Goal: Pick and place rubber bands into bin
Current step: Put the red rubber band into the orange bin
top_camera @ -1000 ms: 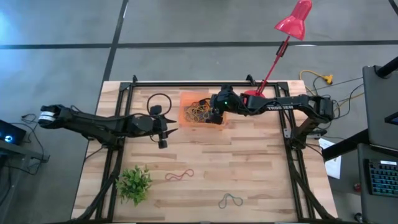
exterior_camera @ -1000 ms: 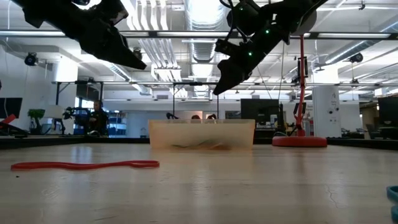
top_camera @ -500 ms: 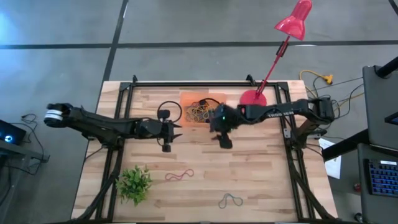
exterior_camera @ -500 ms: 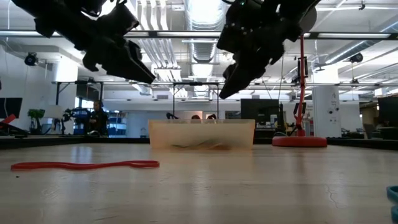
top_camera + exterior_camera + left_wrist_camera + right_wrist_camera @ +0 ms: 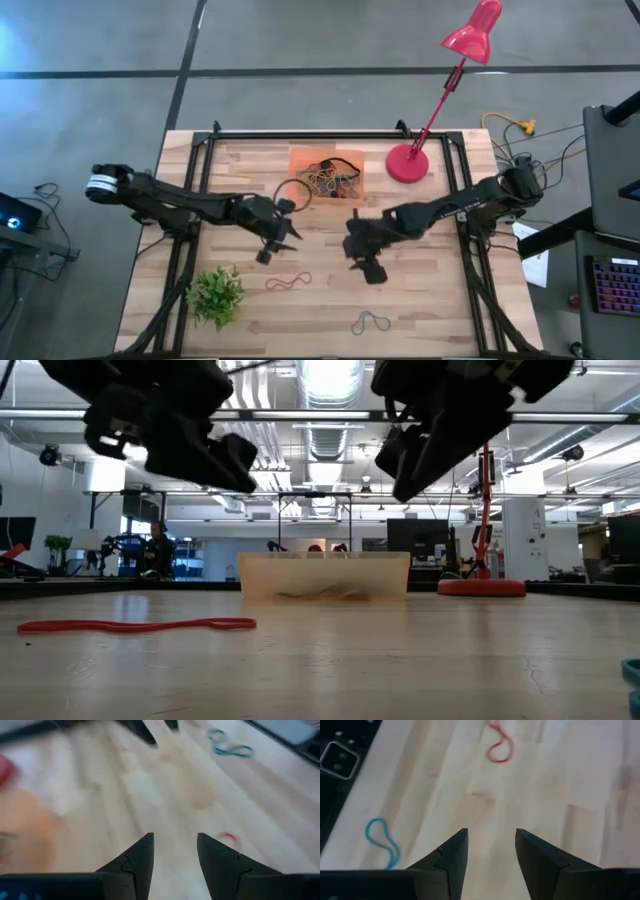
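– What's in the bin (image 5: 300,160)?
– A tangle of bands (image 5: 333,179), yellow, orange and dark, at the table's (image 5: 440,290) far edge.

– Any bands outside it?
– Two on the wood: a red one (image 5: 288,282) twisted into a figure-eight, and a blue one (image 5: 371,321) nearer the front edge.

– And the grippers?
– Left gripper (image 5: 174,851) and right gripper (image 5: 491,847) both hang above the table, fingers parted with nothing between them

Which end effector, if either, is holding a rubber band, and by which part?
Neither. The left end effector and right end effector are both open above the table, with nothing between them.
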Controlling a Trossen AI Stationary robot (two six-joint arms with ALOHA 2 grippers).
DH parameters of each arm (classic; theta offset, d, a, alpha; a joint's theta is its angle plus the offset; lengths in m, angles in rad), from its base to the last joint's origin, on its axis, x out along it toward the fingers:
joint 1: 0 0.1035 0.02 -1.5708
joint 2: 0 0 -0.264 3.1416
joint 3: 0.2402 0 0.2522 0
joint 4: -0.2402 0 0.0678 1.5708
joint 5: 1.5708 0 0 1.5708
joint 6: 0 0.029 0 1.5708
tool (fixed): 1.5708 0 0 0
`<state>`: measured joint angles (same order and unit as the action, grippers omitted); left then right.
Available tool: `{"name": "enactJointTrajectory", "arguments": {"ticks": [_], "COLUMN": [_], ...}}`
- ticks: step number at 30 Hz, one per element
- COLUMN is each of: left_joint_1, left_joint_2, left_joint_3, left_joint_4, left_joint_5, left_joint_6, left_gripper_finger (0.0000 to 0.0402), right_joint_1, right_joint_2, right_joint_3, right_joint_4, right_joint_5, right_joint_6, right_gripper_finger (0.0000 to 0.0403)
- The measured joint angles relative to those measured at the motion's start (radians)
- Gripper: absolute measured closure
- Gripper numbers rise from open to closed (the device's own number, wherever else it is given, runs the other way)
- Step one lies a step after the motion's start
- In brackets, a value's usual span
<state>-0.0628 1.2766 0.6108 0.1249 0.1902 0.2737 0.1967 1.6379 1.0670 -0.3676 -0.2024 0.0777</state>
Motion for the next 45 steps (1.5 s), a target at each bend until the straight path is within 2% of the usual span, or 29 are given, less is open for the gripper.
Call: {"name": "enactJointTrajectory", "arguments": {"ticks": [4,12,21,27,33,45], "left_joint_1": [-0.016,-0.079,-0.107,-0.120,-0.123,-0.175], "left_joint_2": [0.089,0.245,0.388,0.492,0.536,0.519], "left_joint_3": [0.025,0.103,0.186,0.249,0.301,0.301], "left_joint_4": [-0.041,-0.093,-0.089,-0.153,-0.184,-0.248], "left_joint_5": [0.062,0.067,0.116,0.123,0.125,0.138], "left_joint_6": [-0.033,-0.057,-0.120,-0.135,-0.137,-0.137], "left_gripper_finger": [0.0267,0.0267,0.0267,0.0267,0.0267,0.0267], "right_joint_1": [0.065,0.133,0.141,0.146,0.146,0.149], "right_joint_2": [0.000,0.000,0.000,0.000,0.000,0.000], "right_joint_3": [-0.015,-0.081,-0.153,-0.157,-0.159,-0.168], "right_joint_4": [-0.004,0.005,0.070,0.081,0.094,0.098], "right_joint_5": [0.050,0.184,0.207,0.206,0.206,0.229], "right_joint_6": [0.041,0.127,0.212,0.219,0.219,0.219], "right_gripper_finger": [0.0258,0.0269,0.0276,0.0274,0.0281,0.0290]}}
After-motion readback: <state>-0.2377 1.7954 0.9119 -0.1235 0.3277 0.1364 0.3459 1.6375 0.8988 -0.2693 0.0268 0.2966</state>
